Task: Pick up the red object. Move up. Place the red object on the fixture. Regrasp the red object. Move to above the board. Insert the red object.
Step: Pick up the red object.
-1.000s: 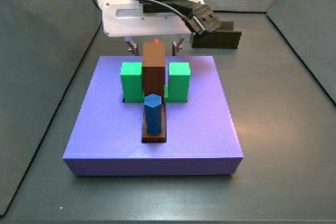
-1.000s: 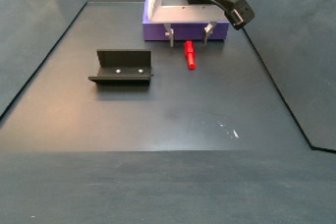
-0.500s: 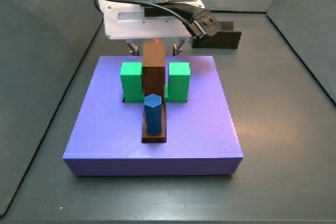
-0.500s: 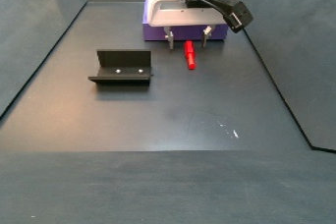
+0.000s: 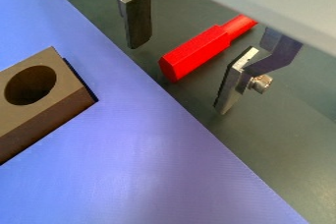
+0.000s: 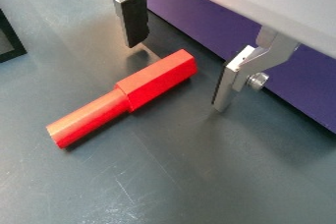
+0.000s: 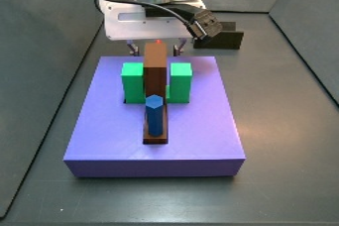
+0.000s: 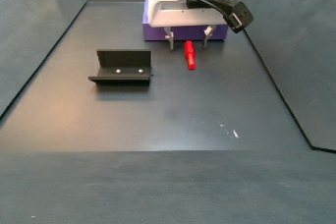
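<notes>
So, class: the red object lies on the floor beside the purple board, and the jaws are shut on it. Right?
Not quite. The red object does lie on the floor beside the board, but the gripper is open: both wrist views show its jaws standing apart on either side, not touching it.

In a side view the red object is hidden behind the brown upright [image 7: 157, 68]

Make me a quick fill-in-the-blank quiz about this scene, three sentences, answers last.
1. The gripper straddles the long red object with its fingers ____.
2. The red object lies on the grey floor beside the ____ slab-like board.
3. The dark L-shaped fixture holds ____.

Answers: open; purple; nothing
</notes>
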### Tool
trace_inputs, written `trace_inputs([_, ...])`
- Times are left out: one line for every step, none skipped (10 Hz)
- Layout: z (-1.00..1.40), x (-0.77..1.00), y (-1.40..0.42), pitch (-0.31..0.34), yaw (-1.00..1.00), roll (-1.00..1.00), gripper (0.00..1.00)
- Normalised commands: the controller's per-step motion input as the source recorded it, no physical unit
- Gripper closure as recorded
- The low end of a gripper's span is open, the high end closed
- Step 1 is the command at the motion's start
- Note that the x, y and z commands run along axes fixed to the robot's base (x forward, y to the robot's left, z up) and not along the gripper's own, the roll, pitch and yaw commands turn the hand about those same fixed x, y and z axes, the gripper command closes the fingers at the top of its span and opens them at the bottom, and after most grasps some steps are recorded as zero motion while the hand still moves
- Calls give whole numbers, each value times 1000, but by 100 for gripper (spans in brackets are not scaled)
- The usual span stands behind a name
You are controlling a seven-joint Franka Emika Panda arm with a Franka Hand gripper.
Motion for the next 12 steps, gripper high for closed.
trace_inputs([-100,20,0,0,0,36,0])
trace_inputs([-114,40,0,0,0,56,0])
trace_inputs([-20,0,0,0,0,26,0])
trace_inputs([0,0,0,0,0,10,0])
trace_inputs([-26,0,0,0,0,6,0])
trace_inputs([-109,0,0,0,0,39,0])
trace_inputs([-114,0,0,0,0,44,0])
trace_inputs([-14,0,0,0,0,21,0])
trace_inputs([-54,0,0,0,0,29,0])
trace_inputs([-143,0,0,0,0,53,0])
trace_inputs([-143,0,0,0,0,60,0])
trace_inputs([-117,0,0,0,0,64,0])
